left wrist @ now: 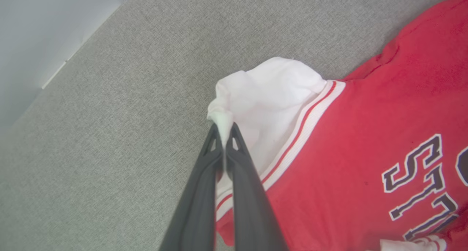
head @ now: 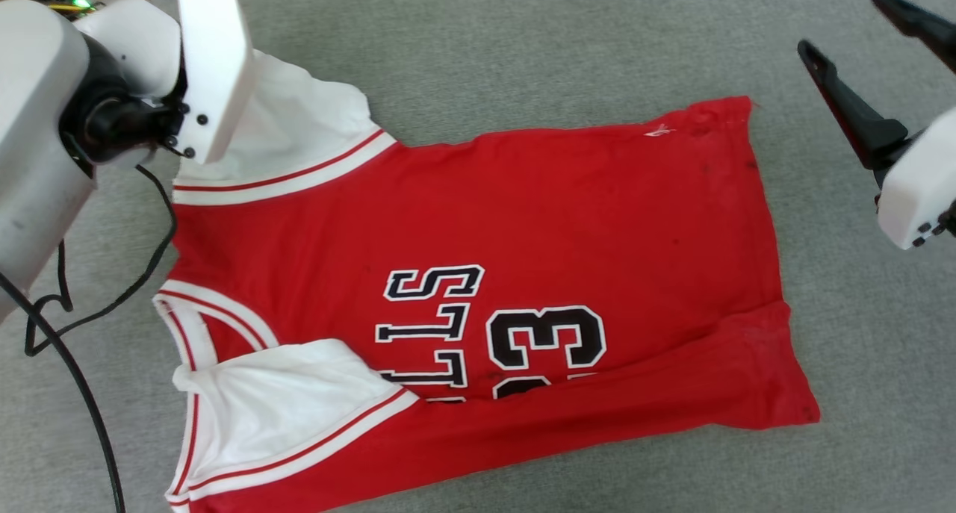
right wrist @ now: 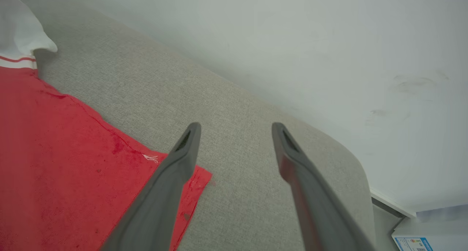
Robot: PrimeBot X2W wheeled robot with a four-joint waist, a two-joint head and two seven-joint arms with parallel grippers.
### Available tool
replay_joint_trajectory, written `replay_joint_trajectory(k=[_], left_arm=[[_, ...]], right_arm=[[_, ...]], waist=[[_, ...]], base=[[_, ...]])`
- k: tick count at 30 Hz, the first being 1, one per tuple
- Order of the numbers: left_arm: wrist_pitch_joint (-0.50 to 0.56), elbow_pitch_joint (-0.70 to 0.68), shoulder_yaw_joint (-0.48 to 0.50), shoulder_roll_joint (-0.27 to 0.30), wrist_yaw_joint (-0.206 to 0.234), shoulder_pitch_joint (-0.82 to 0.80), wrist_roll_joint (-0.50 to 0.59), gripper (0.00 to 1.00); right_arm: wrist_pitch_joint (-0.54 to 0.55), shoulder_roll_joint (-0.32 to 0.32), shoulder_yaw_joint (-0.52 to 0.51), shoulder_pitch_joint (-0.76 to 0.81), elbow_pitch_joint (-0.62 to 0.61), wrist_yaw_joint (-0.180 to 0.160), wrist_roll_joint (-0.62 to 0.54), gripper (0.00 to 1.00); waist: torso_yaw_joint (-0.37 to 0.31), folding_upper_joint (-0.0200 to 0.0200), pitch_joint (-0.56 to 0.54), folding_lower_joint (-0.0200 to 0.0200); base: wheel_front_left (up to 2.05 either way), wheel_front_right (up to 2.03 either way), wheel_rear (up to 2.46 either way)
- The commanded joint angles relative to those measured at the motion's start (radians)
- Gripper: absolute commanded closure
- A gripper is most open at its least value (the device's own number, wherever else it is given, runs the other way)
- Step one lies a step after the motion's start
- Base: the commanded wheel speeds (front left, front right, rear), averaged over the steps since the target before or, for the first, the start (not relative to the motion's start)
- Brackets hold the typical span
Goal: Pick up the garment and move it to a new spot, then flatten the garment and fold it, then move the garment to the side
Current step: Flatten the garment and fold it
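Here, garment point(head: 478, 222) on grey fabric surface point(head: 523, 42); pale wall point(right wrist: 329, 42) behind.

The red basketball jersey with white sleeves point(head: 463, 214) is soft matt cloth, its striped trim ribbed. The grey surface point(head: 523, 42) looks like rough woven fabric. The right gripper point(right wrist: 236, 128) is dark plastic, smooth and matt.

Head camera: I look steeply down on the jersey point(head: 523, 222). Wrist cameras: low, close, from opposite ends, sharing its far edge.
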Motion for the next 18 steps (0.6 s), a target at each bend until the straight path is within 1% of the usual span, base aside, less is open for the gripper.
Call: replay_joint_trajectory(k=[1,4,7,9,11,14,17,18], left_arm=[[-0.006,-0.005,-0.006,-0.005,-0.001,0.009,-0.005,1.0],[-0.019,-0.025,-0.027,-0.007,-0.001,-0.005,-0.006,1.0],[-0.034,-0.045,-0.044,-0.01,-0.001,-0.022,-0.011,1.0],[-0.045,-0.056,-0.054,-0.015,-0.001,-0.033,-0.01,1.0],[-0.054,-0.067,-0.066,-0.021,-0.001,-0.049,-0.007,1.0],[-0.069,-0.082,-0.082,-0.035,-0.001,-0.075,-0.01,1.0],[-0.082,-0.097,-0.091,-0.043,-0.001,-0.099,-0.017,1.0],[-0.087,-0.1,-0.093,-0.044,-0.001,-0.108,-0.018,1.0]], right_arm=[[0.054,-0.015,0.029,-0.026,0.013,-0.001,0.034,0.0],[0.251,-0.075,0.135,-0.109,0.047,-0.001,0.134,0.0],[0.42,-0.111,0.228,-0.197,0.085,-0.001,0.214,0.0],[0.519,-0.118,0.285,-0.244,0.12,-0.001,0.265,0.0],[0.605,-0.102,0.321,-0.289,0.164,-0.001,0.319,0.0],[0.695,-0.081,0.347,-0.342,0.243,-0.001,0.374,0.0],[0.723,-0.052,0.358,-0.375,0.322,-0.001,0.385,0.0],[0.716,-0.041,0.362,-0.382,0.344,-0.001,0.382,0.0]], waist=[[0.016,0.0,-0.009,0.0],[0.033,0.0,-0.007,0.0],[0.048,0.0,0.004,0.0],[0.059,0.0,0.018,0.0],[0.072,0.0,0.032,0.0],[0.091,0.0,0.054,0.0],[0.11,0.0,0.077,0.0],[0.116,0.0,0.086,0.0]], base=[[0.0,0.0,0.0],[0.0,0.0,0.0],[0.0,0.0,0.0],[0.0,0.0,0.0],[0.0,0.0,0.0],[0.0,0.0,0.0],[0.0,0.0,0.0],[0.0,0.0,0.0]])
